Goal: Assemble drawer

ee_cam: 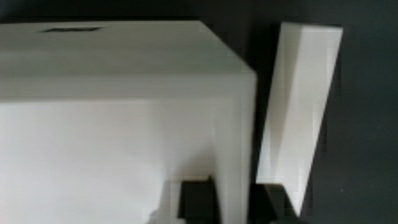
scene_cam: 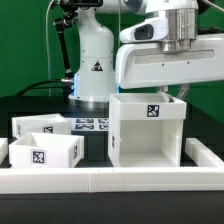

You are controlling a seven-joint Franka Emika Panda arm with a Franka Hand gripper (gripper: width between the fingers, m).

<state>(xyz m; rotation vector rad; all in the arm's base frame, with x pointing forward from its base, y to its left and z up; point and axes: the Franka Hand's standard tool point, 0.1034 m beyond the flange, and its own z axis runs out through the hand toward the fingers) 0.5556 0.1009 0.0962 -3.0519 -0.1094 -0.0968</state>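
Exterior view, centre right: the drawer's shell [scene_cam: 148, 128], with the gripper [scene_cam: 168, 92] lowered at its top rim. Lower left: the front tray [scene_cam: 40, 152] and rear tray [scene_cam: 45, 126], both apart from the shell. I judge the step in hand to be grasping the shell, and the next move calls for turning it to receive the trays. The jaws are pinching, not spread.

No lettering is legible; square tags are recorded on shell [scene_cam: 148, 135] and tray [scene_cam: 45, 152], a triangular sign on the arm base [scene_cam: 95, 55] at 11 o'clock.
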